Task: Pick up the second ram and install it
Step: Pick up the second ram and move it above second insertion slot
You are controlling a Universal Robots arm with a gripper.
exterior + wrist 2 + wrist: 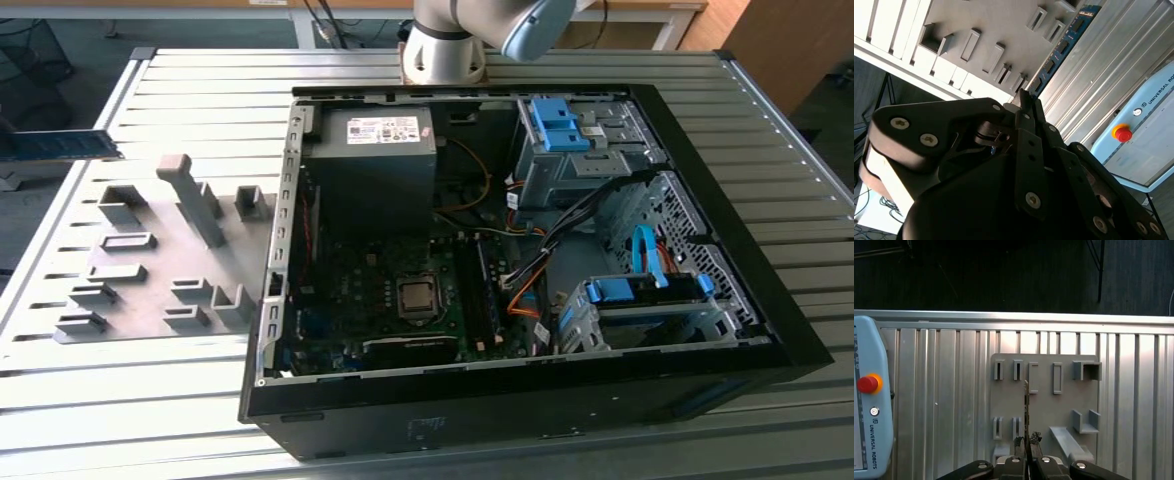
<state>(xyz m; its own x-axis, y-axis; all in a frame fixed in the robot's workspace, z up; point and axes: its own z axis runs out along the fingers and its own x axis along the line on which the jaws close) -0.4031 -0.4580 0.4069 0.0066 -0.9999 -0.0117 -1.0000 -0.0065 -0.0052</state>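
My gripper (1026, 441) is shut on the second ram (1026, 407), a long thin blue stick seen edge-on between the fingertips in the first wrist view. In the second wrist view the stick (1061, 46) juts out from the gripper (1024, 100), showing its row of black chips. It hangs in the air above the grey fixture plate (1044, 405). In the exterior view the ram (60, 146) floats level at the far left, beyond the plate (147, 250) and well away from the open computer case (747, 290). The memory slots (483, 290) lie beside the processor socket (418, 296).
Several grey fixture blocks (190, 198) stand up from the plate. The ribbed metal table (147, 390) carries plate and case. A teach pendant (869, 405) with a red stop button lies on the table. Cables, drive cages and the power supply (374, 160) crowd the case.
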